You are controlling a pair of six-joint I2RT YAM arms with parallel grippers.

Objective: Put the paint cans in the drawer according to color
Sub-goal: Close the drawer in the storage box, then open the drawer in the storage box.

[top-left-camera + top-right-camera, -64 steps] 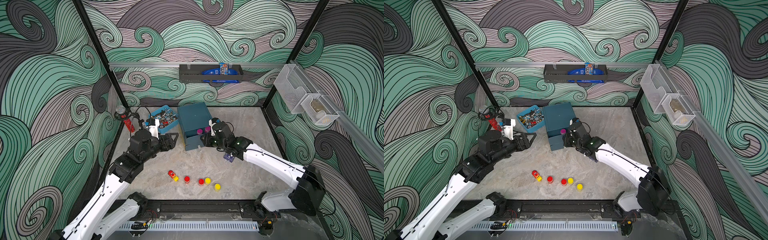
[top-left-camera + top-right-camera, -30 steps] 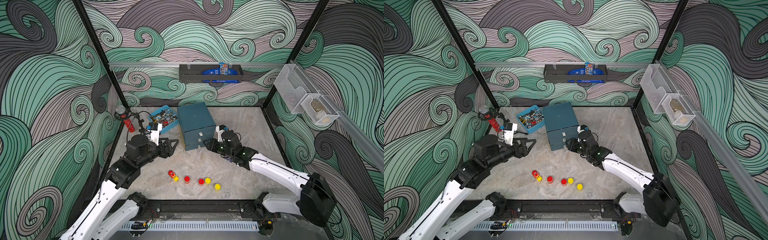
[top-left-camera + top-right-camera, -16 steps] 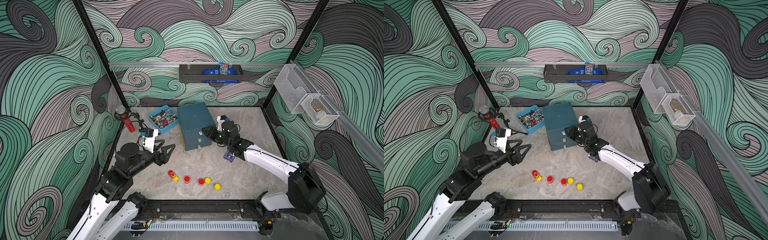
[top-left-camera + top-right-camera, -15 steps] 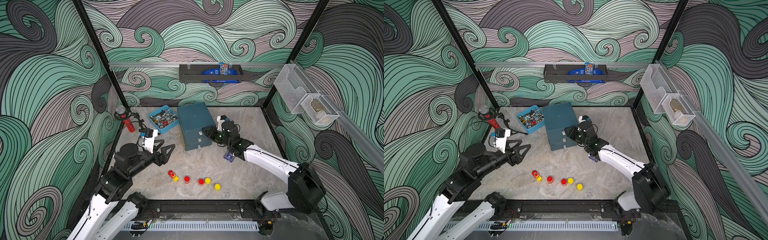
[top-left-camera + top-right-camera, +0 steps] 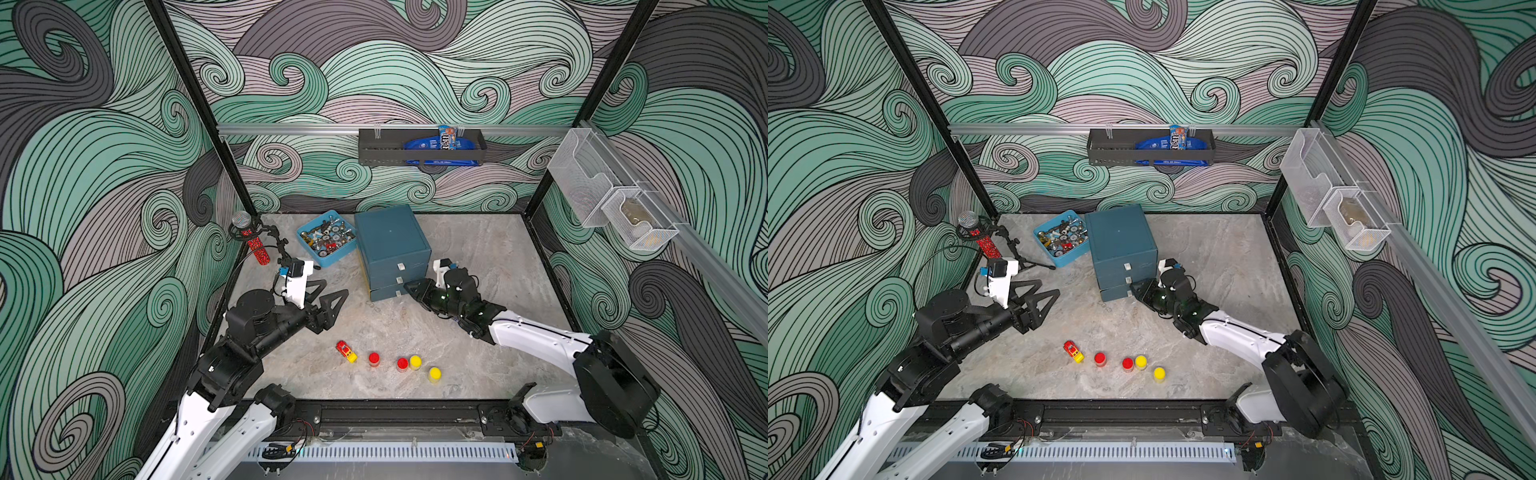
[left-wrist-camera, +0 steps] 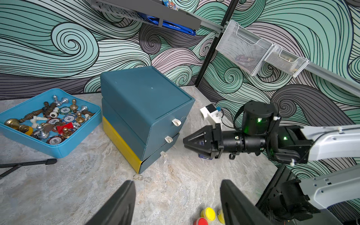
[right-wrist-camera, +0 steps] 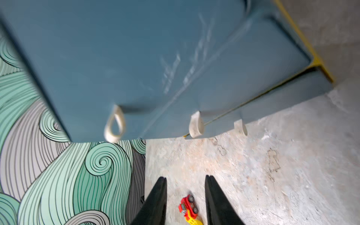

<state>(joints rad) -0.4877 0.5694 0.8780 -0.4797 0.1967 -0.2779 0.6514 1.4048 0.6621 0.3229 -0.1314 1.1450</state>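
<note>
The dark teal drawer cabinet (image 5: 390, 243) (image 5: 1121, 239) stands at the back middle with its three drawers pushed in and their white tabs (image 6: 168, 139) facing forward. Near the front edge sit two red paint cans (image 5: 374, 358) (image 5: 402, 363) and two yellow ones (image 5: 415, 361) (image 5: 434, 374). My right gripper (image 5: 409, 286) (image 7: 185, 178) hovers just in front of the lower drawers, narrowly open and empty. My left gripper (image 5: 334, 291) (image 6: 176, 187) hangs left of the cabinet, open and empty, with the yellow cans (image 6: 208, 213) showing past its fingers.
A light-blue tray (image 5: 332, 262) of chess pieces and chips sits left of the cabinet. A red-and-yellow toy car (image 5: 346, 351) (image 7: 188, 206) lies left of the cans. A microphone on a tripod (image 5: 249, 237) stands at the back left. A wall shelf (image 5: 419, 147) and mesh bins (image 5: 602, 195) hang above.
The drawer that stood open two seconds ago is shut. My left arm has pulled back to the left and its jaws have spread. My right gripper dropped to the lower drawers.
</note>
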